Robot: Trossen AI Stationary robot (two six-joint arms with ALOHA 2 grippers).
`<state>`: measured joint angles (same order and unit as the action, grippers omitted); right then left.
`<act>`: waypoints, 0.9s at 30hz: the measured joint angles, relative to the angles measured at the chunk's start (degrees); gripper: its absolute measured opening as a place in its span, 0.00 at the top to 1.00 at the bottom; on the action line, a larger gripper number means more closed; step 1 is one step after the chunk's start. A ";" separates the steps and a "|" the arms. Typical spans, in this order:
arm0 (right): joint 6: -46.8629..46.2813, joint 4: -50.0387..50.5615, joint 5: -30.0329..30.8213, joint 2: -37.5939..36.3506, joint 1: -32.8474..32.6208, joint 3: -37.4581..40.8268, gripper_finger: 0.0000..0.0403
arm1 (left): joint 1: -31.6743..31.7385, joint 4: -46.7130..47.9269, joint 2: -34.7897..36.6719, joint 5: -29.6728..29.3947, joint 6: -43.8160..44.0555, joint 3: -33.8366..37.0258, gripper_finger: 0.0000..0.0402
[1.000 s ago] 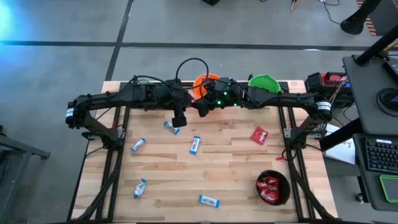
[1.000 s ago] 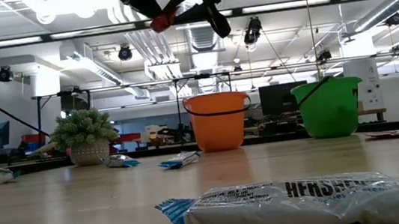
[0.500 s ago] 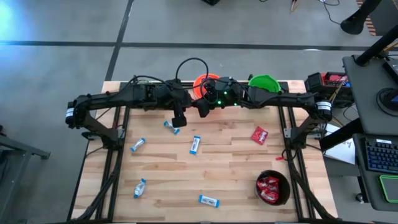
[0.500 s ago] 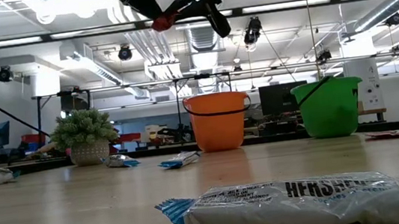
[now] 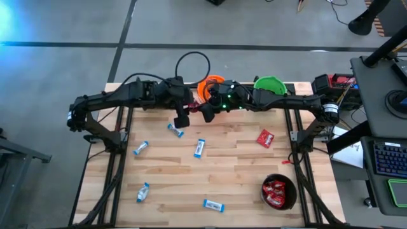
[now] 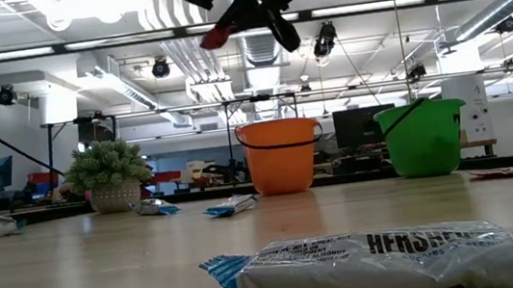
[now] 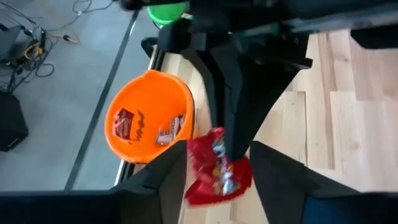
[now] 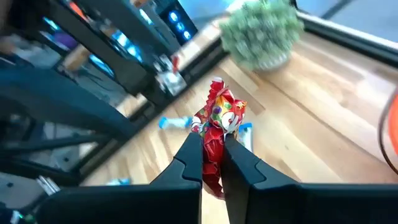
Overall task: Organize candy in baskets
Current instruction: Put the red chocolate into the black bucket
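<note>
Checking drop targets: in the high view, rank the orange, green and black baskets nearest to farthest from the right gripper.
From the right gripper, shut on a red candy packet:
1. Orange basket, just behind it at the table's far edge.
2. Green basket, far edge, further toward the right arm's side.
3. Black basket, near-right corner, holding red packets.

Table [image 5: 241, 172], seen from above, its centre as the clock hub: two baskets stand side by side at the far edge, one [image 5: 205, 86] at 12 o'clock and one [image 5: 270, 84] at 1 o'clock, with a third basket [image 5: 279, 192] at 5 o'clock holding candy packets [image 5: 275, 191]. Both end effectors meet above the table near 12 o'clock, the left end effector [image 5: 180, 121] beside the right end effector [image 5: 207, 114], which pinches a candy packet [image 8: 217, 124]. Loose bars lie at 9 [image 5: 140, 148], 7 [image 5: 142, 192] and 6 o'clock [image 5: 213, 205], one [image 5: 200, 147] near the hub, and a single packet [image 5: 265, 137] at 3 o'clock.
</note>
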<state>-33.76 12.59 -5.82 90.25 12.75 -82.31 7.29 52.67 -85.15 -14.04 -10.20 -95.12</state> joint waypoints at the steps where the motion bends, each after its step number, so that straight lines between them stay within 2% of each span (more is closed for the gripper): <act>1: 0.11 1.20 0.00 -0.01 0.00 -0.02 0.96 | 0.00 0.65 -0.02 -0.02 0.20 -0.53 0.59; 10: 0.95 17.64 0.90 -0.38 0.00 -0.02 0.96 | 0.02 6.08 -0.02 -0.61 0.24 -3.26 0.56; 18: 4.82 35.84 4.38 -1.31 2.56 -0.02 0.96 | 0.04 9.67 -0.04 -8.88 0.21 -3.37 0.56; 27: 7.52 43.06 3.78 -4.77 7.81 -0.02 0.96 | 0.11 10.46 -0.06 -11.47 0.21 -3.37 0.56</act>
<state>-26.24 55.66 -2.04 85.48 20.57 -82.32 7.40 63.13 -85.21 -25.51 -9.99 -98.50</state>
